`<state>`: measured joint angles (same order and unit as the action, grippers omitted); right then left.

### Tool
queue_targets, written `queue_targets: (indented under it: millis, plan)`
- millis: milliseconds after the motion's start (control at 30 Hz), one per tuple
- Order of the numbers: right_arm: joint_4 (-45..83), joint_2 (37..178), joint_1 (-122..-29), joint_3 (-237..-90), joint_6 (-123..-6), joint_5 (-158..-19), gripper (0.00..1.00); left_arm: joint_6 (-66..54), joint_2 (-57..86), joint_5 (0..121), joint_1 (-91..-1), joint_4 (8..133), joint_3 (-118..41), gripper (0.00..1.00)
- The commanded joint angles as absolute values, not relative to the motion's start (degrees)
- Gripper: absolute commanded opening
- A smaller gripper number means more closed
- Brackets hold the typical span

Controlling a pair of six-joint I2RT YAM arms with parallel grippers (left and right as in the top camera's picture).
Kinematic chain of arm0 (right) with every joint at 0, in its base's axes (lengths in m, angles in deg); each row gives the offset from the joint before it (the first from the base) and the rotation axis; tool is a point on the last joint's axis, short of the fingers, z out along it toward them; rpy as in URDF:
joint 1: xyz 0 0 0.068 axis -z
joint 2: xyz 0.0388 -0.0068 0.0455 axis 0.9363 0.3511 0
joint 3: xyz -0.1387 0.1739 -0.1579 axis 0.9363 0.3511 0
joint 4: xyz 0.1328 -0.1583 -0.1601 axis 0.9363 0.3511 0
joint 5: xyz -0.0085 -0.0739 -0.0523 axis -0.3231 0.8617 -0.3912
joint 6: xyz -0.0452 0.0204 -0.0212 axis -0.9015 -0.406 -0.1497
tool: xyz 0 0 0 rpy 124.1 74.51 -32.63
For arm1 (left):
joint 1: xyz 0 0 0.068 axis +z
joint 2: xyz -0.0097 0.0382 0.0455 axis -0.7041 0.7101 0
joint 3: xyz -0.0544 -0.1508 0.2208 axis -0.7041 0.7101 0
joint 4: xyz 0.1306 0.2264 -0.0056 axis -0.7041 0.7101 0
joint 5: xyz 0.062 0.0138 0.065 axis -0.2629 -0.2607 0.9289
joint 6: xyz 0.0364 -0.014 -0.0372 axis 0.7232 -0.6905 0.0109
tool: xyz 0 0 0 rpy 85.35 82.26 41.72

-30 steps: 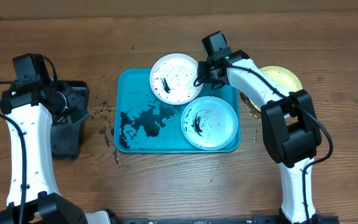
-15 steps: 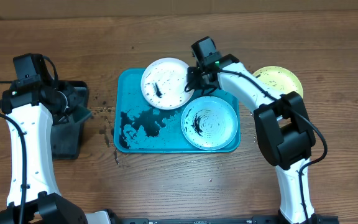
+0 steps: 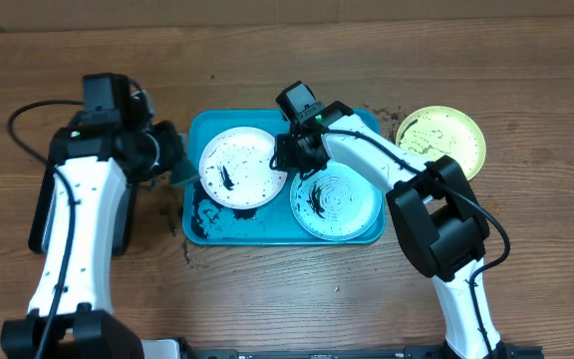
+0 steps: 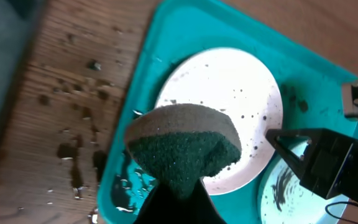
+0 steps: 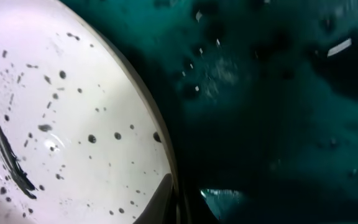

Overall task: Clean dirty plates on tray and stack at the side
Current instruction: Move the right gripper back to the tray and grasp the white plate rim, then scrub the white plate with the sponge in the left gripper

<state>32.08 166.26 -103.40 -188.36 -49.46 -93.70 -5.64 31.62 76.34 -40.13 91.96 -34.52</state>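
Turquoise plastic tray (image 3: pixel 272 227), rounded corners, raised rim, sits mid-table. Two plates are in it. The white plate (image 3: pixel 237 170) is in the L half. The mint plate (image 3: pixel 339 199) is in the R half, nearer the front edge. Both are round and shallow. The white one is peppered w/ fine black specks plus one longer streak; the mint one carries black swirls at its centre. The third, the yellow-green plate (image 3: pixel 444 140), lies off the tray on the bare wood to the R, also flecked.

R gripper (image 3: pixel 287 158) is pinched onto the white plate's R rim, between the two plates. The R wrist view shows its fingertips closed right at that edge. Its arm crosses over the mint plate's far edge and hides part of it.

L gripper (image 3: pixel 170 163) hangs just beside the tray's L rim, clamped on a sponge (image 4: pixel 185 144) w/ a coarse dark-green scouring face and a smoother grey-brown back. In the L wrist view the sponge blocks the near part of the white plate.

Black smears (image 3: pixel 210 212) pool wetly in the tray's front-L corner. Dark droplets (image 4: pixel 73 155) spot the wooden table (image 3: pixel 526 80) just outside that rim. A black tray (image 3: pixel 40 214) lies far L, mostly under the L arm.
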Motion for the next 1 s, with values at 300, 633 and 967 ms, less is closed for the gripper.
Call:
queue_targets:
  millis: [300, 633, 967]
  plan:
    - [31.97, 167.04, -107.47, -188.27, -43.73, -97.46, 0.04, -7.43, 47.59, 74.75, -52.26, 83.70, -34.52, 0.04]
    - [33.07, 167.04, -107.21, -188.27, -40.13, -95.75, 0.04, -8.35, 52.05, 77.81, -52.24, 80.84, -34.52, 0.04]
    - [33.07, 166.96, -106.72, -188.34, -34.40, -86.73, 0.04, -8.76, 58.57, 77.74, -52.29, 80.16, -34.52, 0.04]
